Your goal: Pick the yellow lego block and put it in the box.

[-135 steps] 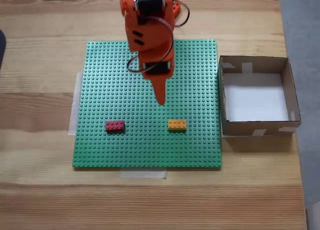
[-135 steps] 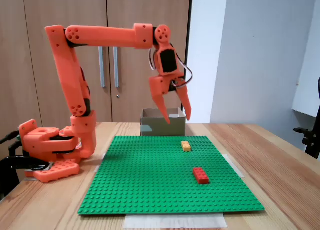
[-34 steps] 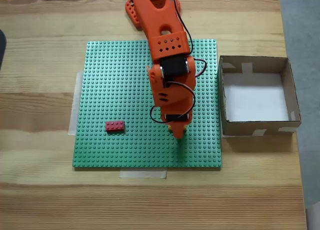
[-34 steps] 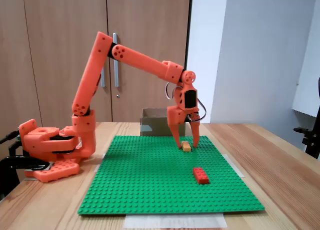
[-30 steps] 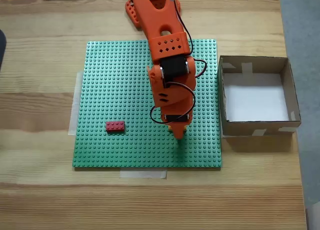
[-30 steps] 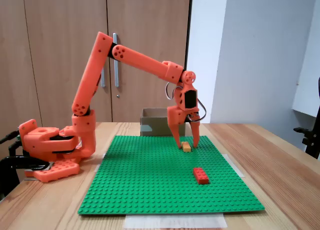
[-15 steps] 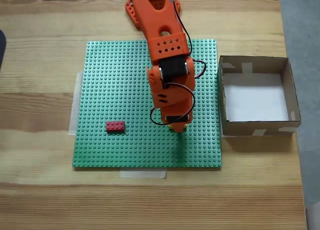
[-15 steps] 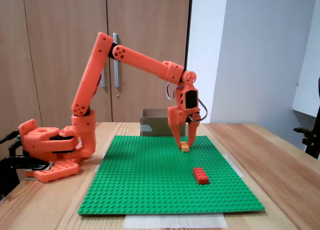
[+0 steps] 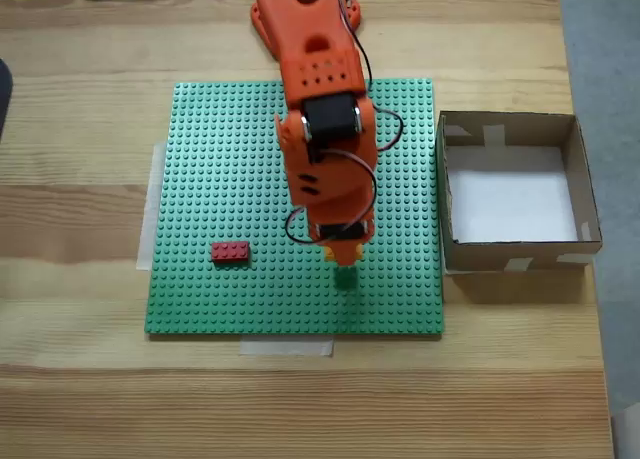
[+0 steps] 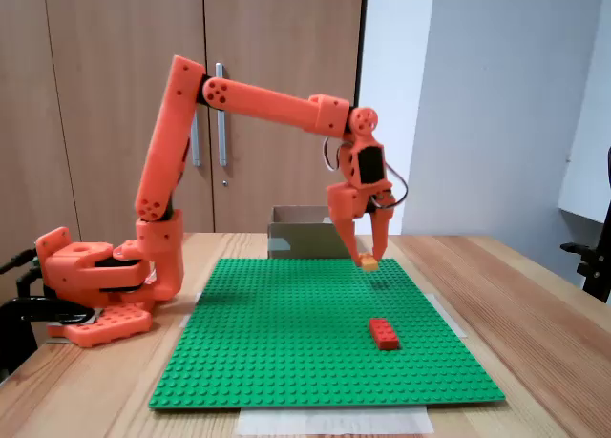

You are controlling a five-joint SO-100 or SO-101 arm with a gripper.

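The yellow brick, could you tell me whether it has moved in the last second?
Yes. The yellow brick has risen off the green baseplate, held in the tool.

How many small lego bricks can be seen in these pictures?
2. The yellow brick is held in the gripper, lifted above the green baseplate. The red brick lies on the baseplate, apart from the arm.
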